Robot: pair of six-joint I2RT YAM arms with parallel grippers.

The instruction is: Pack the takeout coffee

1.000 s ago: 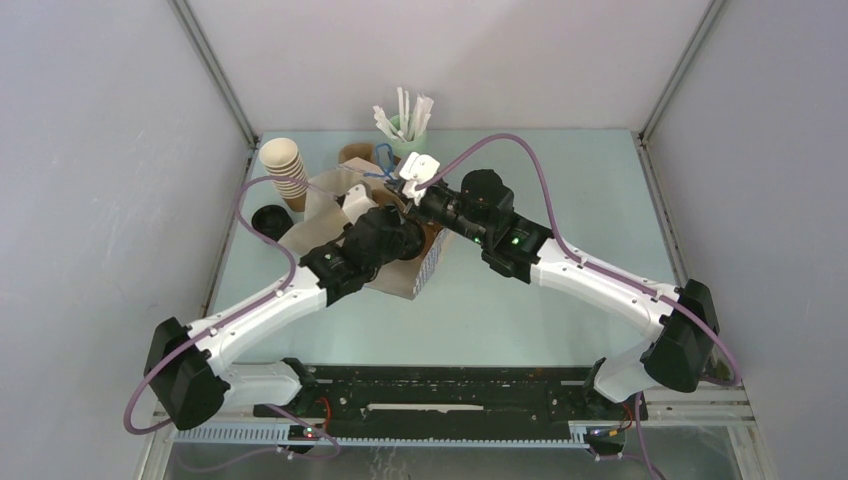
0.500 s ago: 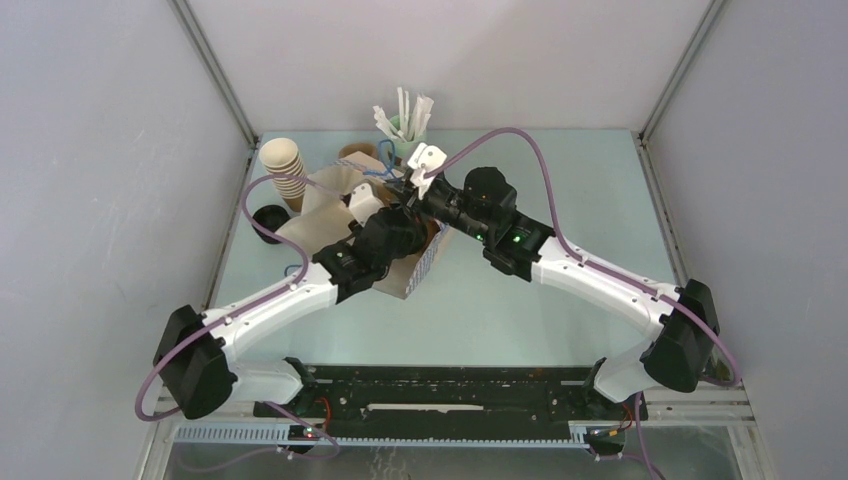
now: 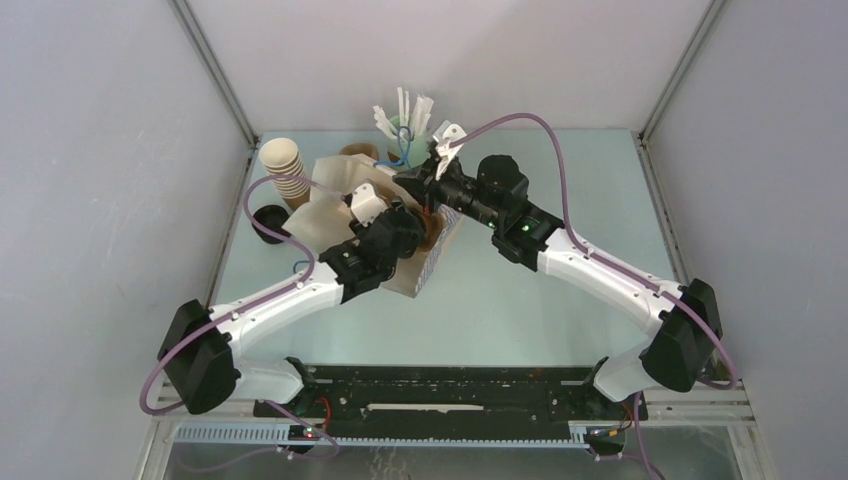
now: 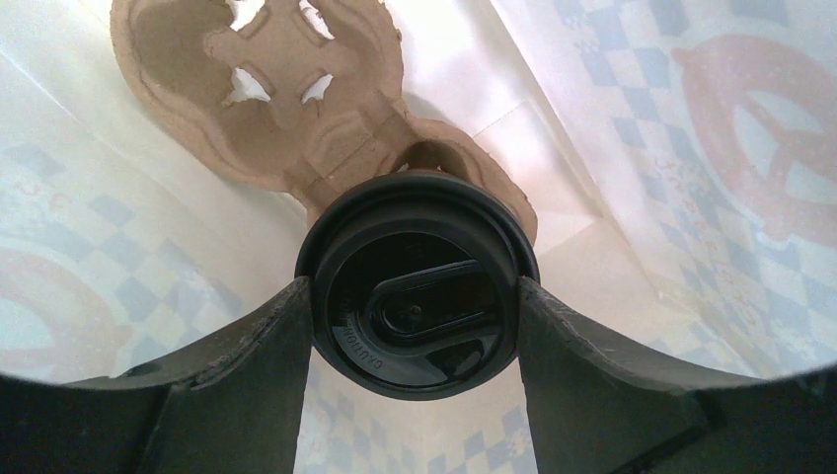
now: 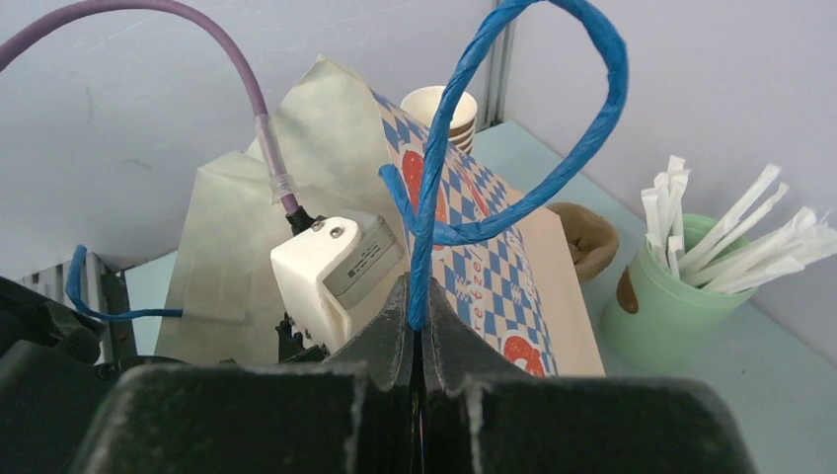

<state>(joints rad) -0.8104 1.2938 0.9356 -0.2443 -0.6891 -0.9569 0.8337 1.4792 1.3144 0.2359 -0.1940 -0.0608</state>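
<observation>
Left gripper (image 4: 415, 341) is spread wide around the takeout coffee (image 4: 419, 286), 1 finger touching each side of its black lid, down inside the checkered paper bag (image 3: 432, 258) right at the near end of a pulp cup carrier (image 4: 296, 109). Right gripper (image 5: 419, 336) is pinched tight on the bag's blue twisted handle (image 5: 553, 168), holding it up over the bag. It all sits on a pale green table (image 3: 580, 190) boxed in by plain grey walls. From the top view the 2 wrists cover the bag mouth, so the cup doesn't show there, and the lid hides the cup body, so I can't tell if it's seated in the carrier. The bag is crowded at the back left: a stack of lidless cups (image 3: 283, 170) and a loose black lid (image 3: 268, 218) beside it, a green cup of wrapped sticks (image 5: 671, 296) just behind. The right and near parts of the table are open.
</observation>
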